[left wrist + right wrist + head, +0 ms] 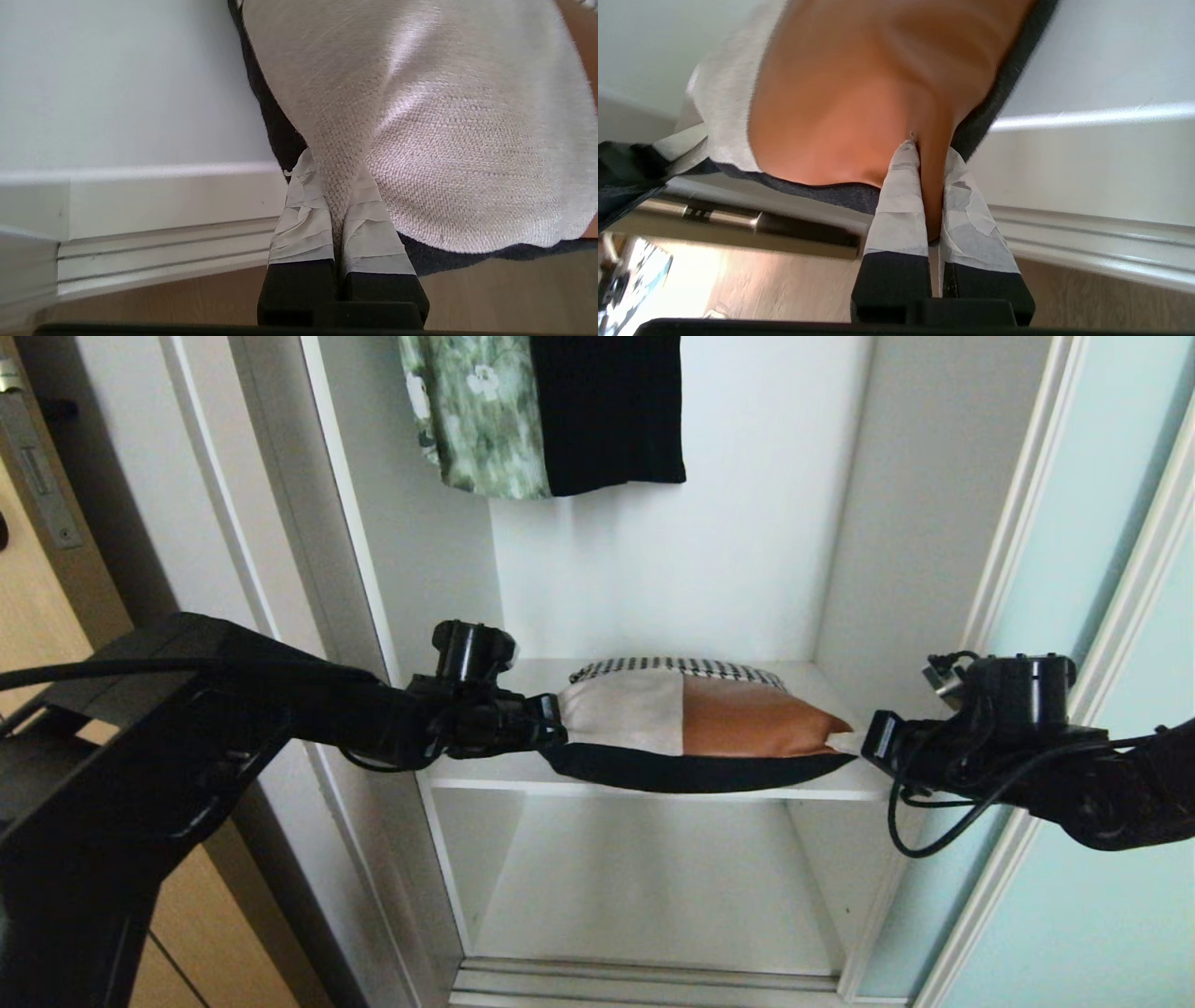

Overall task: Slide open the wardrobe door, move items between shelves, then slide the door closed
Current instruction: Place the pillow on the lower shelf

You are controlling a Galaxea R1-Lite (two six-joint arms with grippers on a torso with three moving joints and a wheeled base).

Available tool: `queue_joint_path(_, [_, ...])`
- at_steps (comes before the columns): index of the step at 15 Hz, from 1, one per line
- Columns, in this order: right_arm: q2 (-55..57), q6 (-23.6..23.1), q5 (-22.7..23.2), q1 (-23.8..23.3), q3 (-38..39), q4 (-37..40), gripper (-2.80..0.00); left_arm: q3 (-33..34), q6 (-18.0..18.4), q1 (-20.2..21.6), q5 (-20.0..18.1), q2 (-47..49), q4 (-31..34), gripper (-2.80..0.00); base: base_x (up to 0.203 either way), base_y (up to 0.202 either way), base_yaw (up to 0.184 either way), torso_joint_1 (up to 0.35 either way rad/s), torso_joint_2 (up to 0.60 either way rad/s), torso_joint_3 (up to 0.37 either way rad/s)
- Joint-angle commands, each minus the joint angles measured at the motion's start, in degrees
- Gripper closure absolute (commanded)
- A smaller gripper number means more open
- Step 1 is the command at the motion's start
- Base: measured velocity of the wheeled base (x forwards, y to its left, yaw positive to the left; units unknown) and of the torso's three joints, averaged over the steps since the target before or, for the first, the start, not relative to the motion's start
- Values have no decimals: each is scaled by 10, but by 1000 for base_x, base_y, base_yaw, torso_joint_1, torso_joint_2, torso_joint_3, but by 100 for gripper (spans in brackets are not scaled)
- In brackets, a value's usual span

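Observation:
The cushion (700, 719) has a houndstooth band, beige and rust-brown patches and a black underside. It hangs stretched between both grippers over the front edge of the upper white shelf (467, 773); I cannot tell whether it touches the board. My left gripper (558, 723) is shut on its beige corner, and the left wrist view shows the cushion (444, 140) pinched in that gripper (334, 163). My right gripper (864, 739) is shut on the rust-brown corner; the right wrist view shows the cushion (840, 102) between its taped fingers (901, 196). The sliding wardrobe door (1102, 616) stands slid aside at the right.
A green floral garment (476, 411) and a black knit garment (611, 406) hang above the shelf. A lower shelf (653, 887) lies beneath, with the ridged floor track (653, 982) in front. A tan wooden door (37, 616) is at far left.

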Motion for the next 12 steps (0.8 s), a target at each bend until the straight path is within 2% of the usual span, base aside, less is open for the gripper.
queue_joint_path(1, [-83,1,2,13,45,-2,0,97,-1,-16,2,-91,-46,0,0,0,0,0,0,0])
queue_joint_path(5, [-183,2,2,39,136,0,0,215,0,-41,4,-178,-99,0,0,0,0,0,0,0])
queue_joint_path(12, [-327,4,-2,88,242,15,0,347,9,-73,3,-314,-140,0,0,0,0,0,0,0])
